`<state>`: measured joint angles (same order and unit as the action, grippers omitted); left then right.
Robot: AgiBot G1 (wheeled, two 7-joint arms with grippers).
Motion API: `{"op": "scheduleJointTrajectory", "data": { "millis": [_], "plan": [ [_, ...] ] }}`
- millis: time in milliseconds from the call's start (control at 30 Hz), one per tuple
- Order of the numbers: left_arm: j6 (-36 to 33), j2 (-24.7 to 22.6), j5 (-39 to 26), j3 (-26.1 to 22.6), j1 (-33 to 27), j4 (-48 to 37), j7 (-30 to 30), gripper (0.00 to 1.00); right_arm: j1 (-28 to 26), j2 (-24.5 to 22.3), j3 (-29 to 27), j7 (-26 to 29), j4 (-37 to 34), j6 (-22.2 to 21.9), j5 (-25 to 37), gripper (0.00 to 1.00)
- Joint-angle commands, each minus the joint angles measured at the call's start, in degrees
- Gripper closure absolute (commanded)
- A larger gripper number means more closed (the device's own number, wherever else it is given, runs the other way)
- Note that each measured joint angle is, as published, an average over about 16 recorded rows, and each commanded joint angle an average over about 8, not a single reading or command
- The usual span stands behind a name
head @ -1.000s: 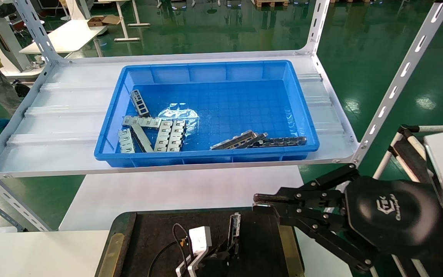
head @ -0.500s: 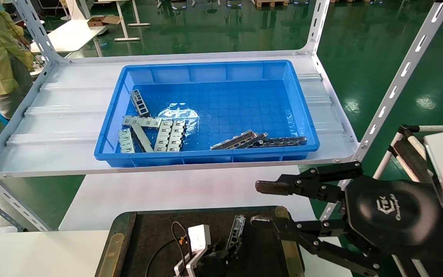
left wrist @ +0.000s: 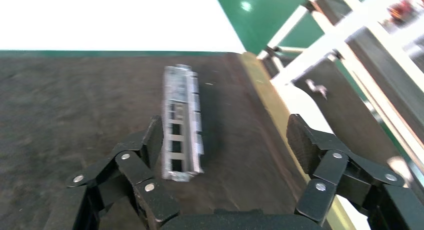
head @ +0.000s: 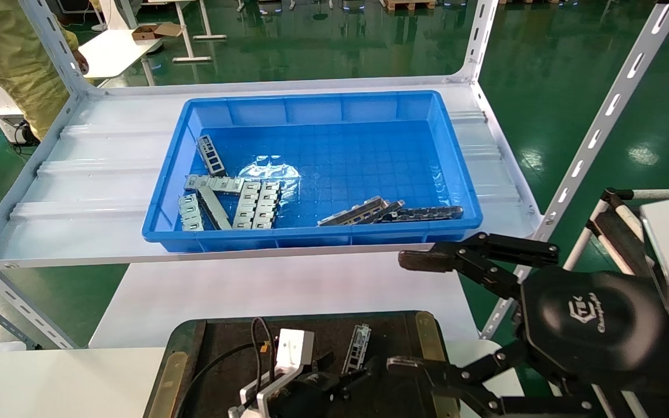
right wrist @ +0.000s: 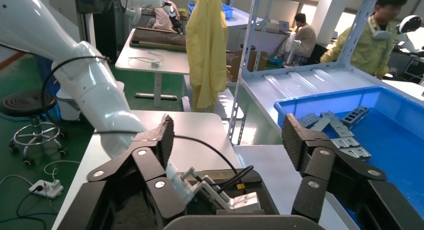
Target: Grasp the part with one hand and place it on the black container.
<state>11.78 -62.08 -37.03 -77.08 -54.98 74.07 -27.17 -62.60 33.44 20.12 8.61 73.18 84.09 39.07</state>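
Right gripper (head: 413,313) now spread wider; left gripper (left wrist: 227,140) released, part (left wrist: 181,122) flat on black container (left wrist: 65,105).

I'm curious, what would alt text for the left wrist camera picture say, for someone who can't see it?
A slim silver-grey metal part lies flat on the black container, with the left gripper above it, fingers spread open and not holding it. One finger sits right beside the part; the container's brass-coloured side strip runs along the other.
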Motion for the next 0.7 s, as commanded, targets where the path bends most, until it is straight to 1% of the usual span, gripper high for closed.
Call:
{"op": "scheduleJointTrajectory", "data": {
  "millis": [33,167,300,500,700],
  "plan": [
    [-2.73,2.15,-0.63,-0.38,-0.64,1.76,0.42,0.0,0.0,0.0,0.0,0.0,0.0,0.0,0.0,0.0],
    [-10.4,5.68,-2.05,0.38,-1.83,2.77,1.41,0.0,0.0,0.0,0.01,0.0,0.0,0.0,0.0,0.0],
    [-17.52,8.48,-3.2,2.47,-2.43,2.98,3.22,0.0,0.0,0.0,0.01,-0.01,0.0,0.0,-0.01,0.0],
    [-27.24,11.81,-3.64,8.02,-2.08,3.16,8.61,0.0,0.0,-0.01,0.02,-0.01,0.0,-0.01,-0.01,0.0],
    [-37.85,14.97,-1.7,14.12,-0.81,3.02,15.78,0.0,-0.01,-0.01,0.02,-0.01,0.0,-0.01,-0.02,0.0]
  ]
}}
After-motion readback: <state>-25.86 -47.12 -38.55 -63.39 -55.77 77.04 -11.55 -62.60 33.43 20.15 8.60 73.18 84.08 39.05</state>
